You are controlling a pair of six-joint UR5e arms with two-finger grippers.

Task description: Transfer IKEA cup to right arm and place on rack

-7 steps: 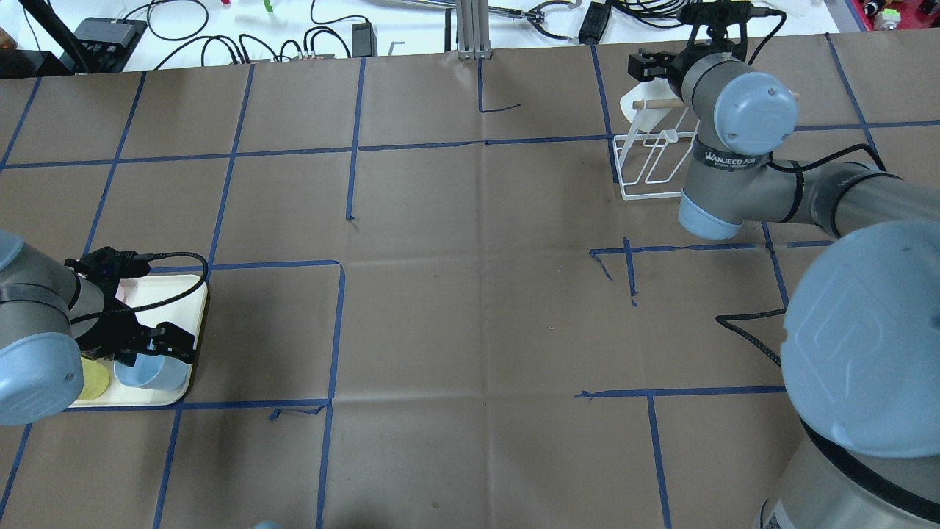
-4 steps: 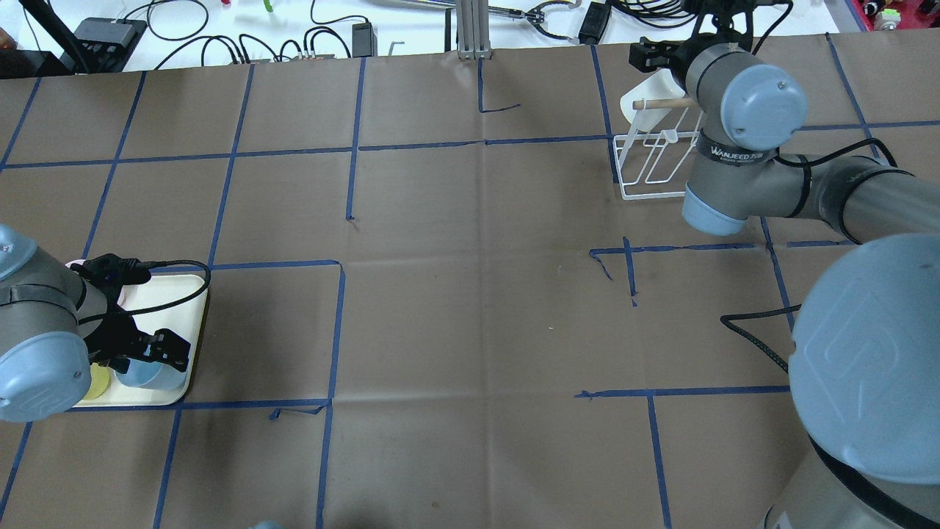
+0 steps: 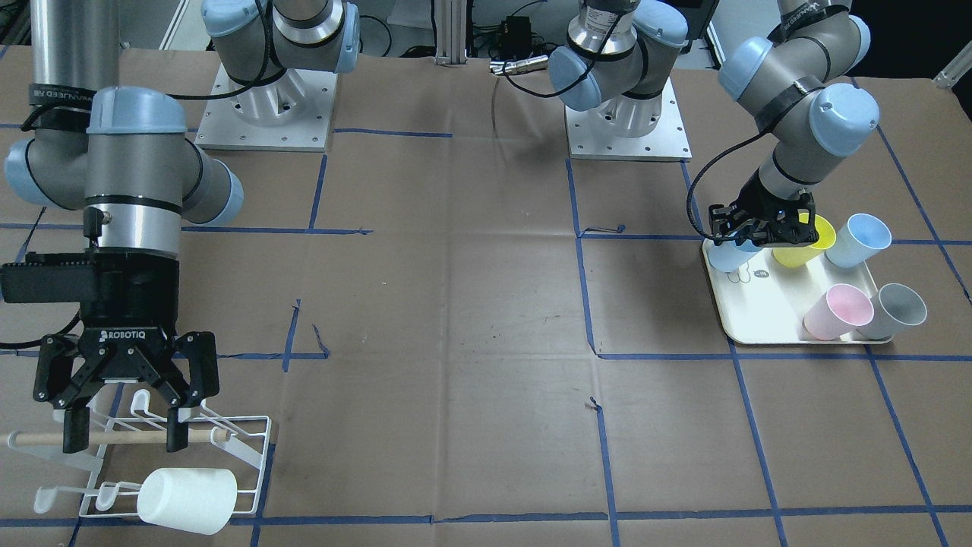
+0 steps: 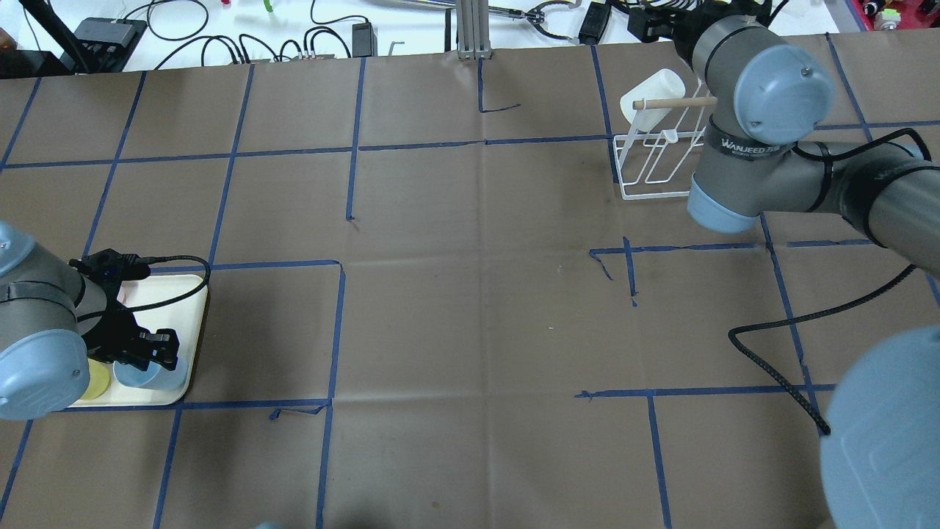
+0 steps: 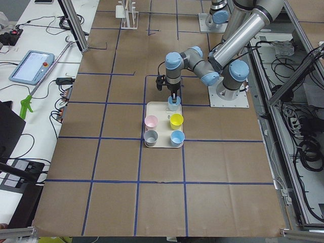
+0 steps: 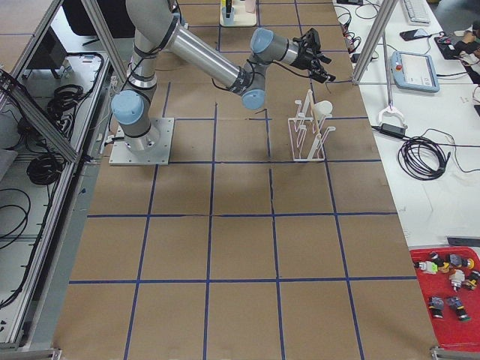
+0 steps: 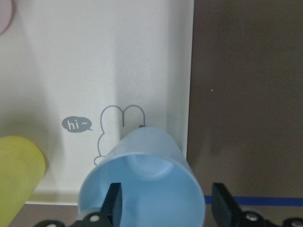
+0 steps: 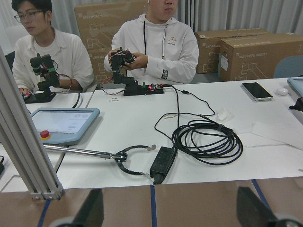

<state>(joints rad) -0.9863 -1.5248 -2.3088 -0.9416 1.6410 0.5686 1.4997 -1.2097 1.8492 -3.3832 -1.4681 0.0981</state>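
A light blue cup (image 7: 142,161) stands upright at the near corner of the cream tray (image 3: 759,311). My left gripper (image 7: 166,189) is down over the cup (image 3: 729,257). One finger is inside its mouth and the other just outside its wall, with a small gap, and the gripper is closing. My right gripper (image 3: 125,437) is open, high up and beyond the white wire rack (image 3: 262,456), holding nothing. A white cup (image 3: 186,497) lies tipped on the rack's prongs.
The tray also holds a yellow cup (image 3: 805,243), another blue cup (image 3: 858,239), a pink cup (image 3: 835,311) and a grey cup (image 3: 896,311). Beyond the table's far edge sit people at a white bench with cables (image 8: 208,137).
My right arm has drawn back from the rack toward the table's far edge, uncovering the white cup. My left gripper has shifted slightly over the blue cup and its fingers look closer together.
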